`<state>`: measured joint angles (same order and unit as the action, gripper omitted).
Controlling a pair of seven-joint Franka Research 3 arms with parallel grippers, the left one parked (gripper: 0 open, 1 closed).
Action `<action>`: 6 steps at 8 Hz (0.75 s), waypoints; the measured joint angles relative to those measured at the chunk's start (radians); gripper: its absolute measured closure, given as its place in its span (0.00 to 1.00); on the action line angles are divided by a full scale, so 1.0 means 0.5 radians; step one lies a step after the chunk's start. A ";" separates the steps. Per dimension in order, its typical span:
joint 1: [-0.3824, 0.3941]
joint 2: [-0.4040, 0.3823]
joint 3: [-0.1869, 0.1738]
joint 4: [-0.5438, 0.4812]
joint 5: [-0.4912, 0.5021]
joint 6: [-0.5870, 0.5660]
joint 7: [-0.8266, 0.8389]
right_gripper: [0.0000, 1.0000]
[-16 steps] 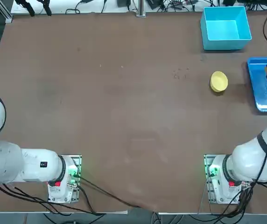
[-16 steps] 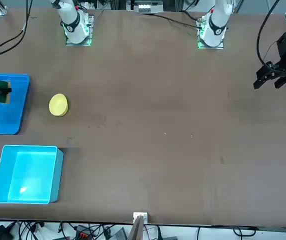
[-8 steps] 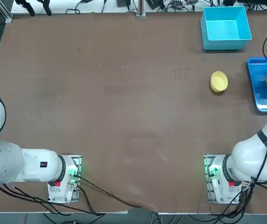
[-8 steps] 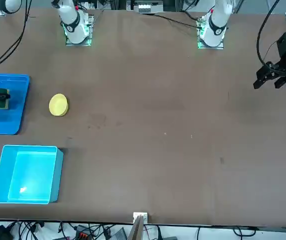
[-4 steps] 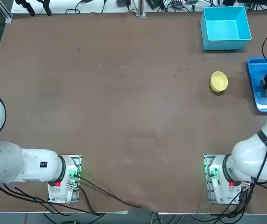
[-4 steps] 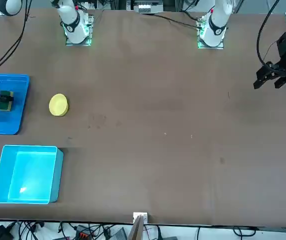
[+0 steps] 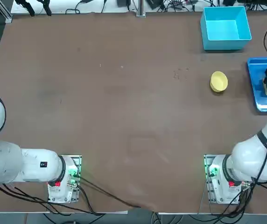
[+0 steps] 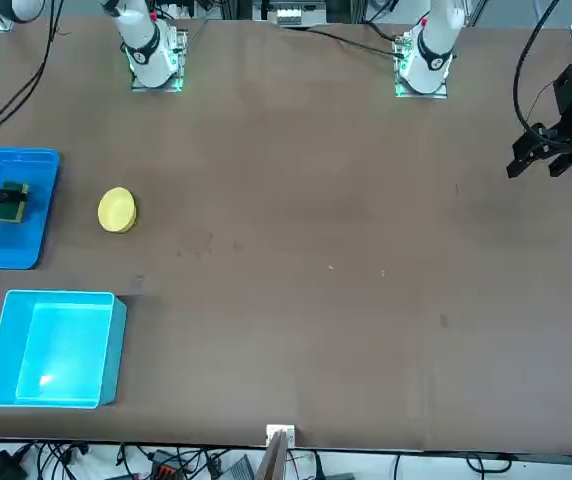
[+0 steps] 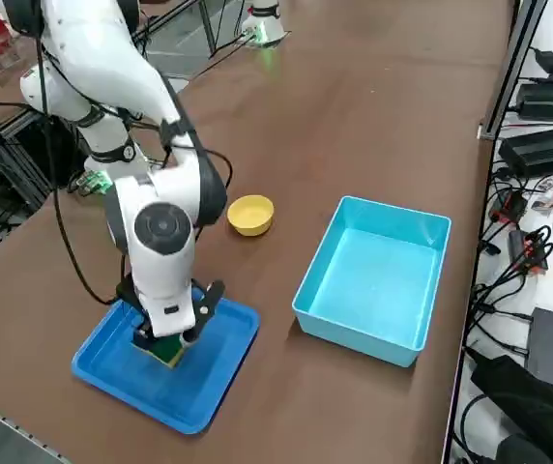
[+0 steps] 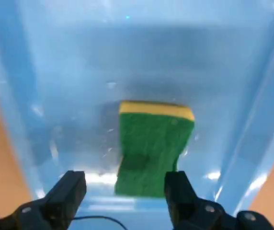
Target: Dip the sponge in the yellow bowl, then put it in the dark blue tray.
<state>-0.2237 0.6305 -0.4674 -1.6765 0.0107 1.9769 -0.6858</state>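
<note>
The job appears to be in its placing step, very likely the end of it: the small rectangular sponge with a dark green scouring top over a yellow layer [image 10: 154, 148] lies inside the shallow rectangular blue tray with the raised rim [image 9: 131, 391], and the black two-finger right gripper [image 10: 125, 184] is over the tray with its fingers wide apart, clamped on nothing, the sponge's near end close to the gap between them; whether the dip was done cannot be told from how things lie, and if it was, the next move calls for a straight lift, fingers kept spread so that neither tip drags the sponge along, then a retreat clear of the rim; the sponge looks like soft foam under a matt, fibrous scouring face, its outline a slightly skewed block with a yellow edge showing along one end, and it would probably squash and spring back if nudged; the tray seems to be smooth, glossy plastic with bright glints along its walls, the small round plain yellow bowl [image 9: 250, 215] stands upright on the flat brown tabletop [image 7: 124, 116], apart from the tray, and the deeper light cyan box-like bin [image 9: 373, 280] has straight, thin walls and a smooth inside
</note>
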 joint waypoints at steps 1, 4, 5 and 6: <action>0.040 -0.124 -0.001 0.017 -0.010 -0.099 -0.002 0.00; 0.243 -0.537 0.010 0.165 -0.023 -0.481 -0.002 0.00; 0.339 -0.624 0.016 0.261 -0.019 -0.652 0.023 0.00; 0.432 -0.677 0.020 0.363 0.012 -0.795 0.103 0.00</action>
<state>-0.0077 0.2919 -0.4575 -1.4951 0.0167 1.5792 -0.6344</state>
